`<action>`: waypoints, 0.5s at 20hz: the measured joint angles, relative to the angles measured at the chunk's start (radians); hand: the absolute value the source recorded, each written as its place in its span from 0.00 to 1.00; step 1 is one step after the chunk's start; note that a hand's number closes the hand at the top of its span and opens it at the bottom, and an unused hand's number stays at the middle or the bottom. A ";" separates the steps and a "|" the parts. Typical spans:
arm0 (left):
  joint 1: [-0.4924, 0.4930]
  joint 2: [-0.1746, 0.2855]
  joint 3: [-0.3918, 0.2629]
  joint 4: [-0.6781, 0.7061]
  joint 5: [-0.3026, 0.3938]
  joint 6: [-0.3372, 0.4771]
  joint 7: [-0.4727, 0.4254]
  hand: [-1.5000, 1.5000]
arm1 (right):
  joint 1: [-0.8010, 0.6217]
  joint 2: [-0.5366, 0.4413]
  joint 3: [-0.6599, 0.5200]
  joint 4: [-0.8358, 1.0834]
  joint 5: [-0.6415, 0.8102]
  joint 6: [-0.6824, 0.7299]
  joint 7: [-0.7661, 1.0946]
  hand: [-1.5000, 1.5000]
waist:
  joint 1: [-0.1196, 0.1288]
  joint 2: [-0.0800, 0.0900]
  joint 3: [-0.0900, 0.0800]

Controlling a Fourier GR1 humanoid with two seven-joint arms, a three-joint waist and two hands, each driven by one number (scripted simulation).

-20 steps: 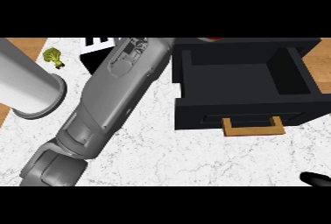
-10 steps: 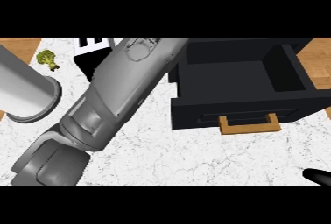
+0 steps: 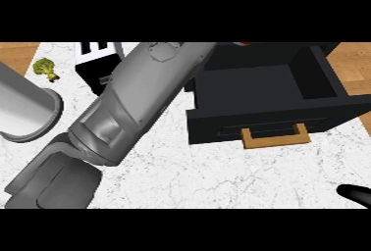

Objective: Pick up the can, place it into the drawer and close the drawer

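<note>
The left forearm lies diagonally over the white counter, from the lower left up to the top edge. The left hand is past that edge and out of sight, so I cannot tell if it is open or closed. The black drawer stands pulled open at the right, and its wooden handle faces the robot. A small red piece shows at the top edge, just behind the drawer and beside the arm. It may be the can, but I cannot be sure. Only a black tip of the right hand shows in the lower right corner, and its state I cannot tell. A broccoli lies at the far left.
</note>
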 measured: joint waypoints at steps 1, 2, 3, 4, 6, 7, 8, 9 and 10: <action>0.000 0.000 -0.010 0.004 0.008 0.017 -0.006 0.00 | -0.003 -0.002 -0.001 0.006 -0.001 0.002 -0.003 0.00 | -0.004 0.001 0.000; 0.004 0.000 -0.020 0.009 0.016 0.026 -0.014 0.00 | -0.008 -0.001 0.006 0.005 0.005 -0.001 0.001 0.00 | -0.007 0.001 0.000; -0.002 0.000 -0.032 0.012 0.023 0.044 -0.011 0.00 | -0.015 -0.005 0.005 0.012 0.003 0.000 0.001 0.00 | -0.010 0.002 0.000; -0.005 0.000 -0.040 0.016 0.029 0.060 -0.014 0.00 | -0.013 -0.004 0.010 0.009 0.005 0.003 -0.002 0.00 | -0.014 0.002 0.001; -0.009 0.000 -0.052 0.025 0.039 0.080 -0.025 0.00 | -0.029 -0.019 0.012 0.016 0.023 0.006 -0.011 0.00 | -0.015 0.004 0.001; -0.008 0.000 -0.060 0.021 0.048 0.089 -0.026 0.00 | -0.035 -0.030 0.016 0.023 0.035 0.013 -0.014 0.00 | -0.014 0.004 0.001; -0.012 0.000 -0.061 0.027 0.055 0.094 -0.029 0.00 | -0.037 -0.037 0.018 0.024 0.044 0.018 -0.021 0.00 | -0.015 0.004 0.001; -0.011 0.000 -0.060 0.031 0.064 0.101 -0.040 0.00 | -0.046 -0.045 0.024 0.025 0.053 0.022 -0.028 0.00 | -0.018 0.007 0.001; -0.011 0.000 -0.057 0.037 0.070 0.102 -0.051 0.00 | -0.047 -0.049 0.032 0.022 0.065 0.026 -0.034 0.00 | -0.017 0.007 0.001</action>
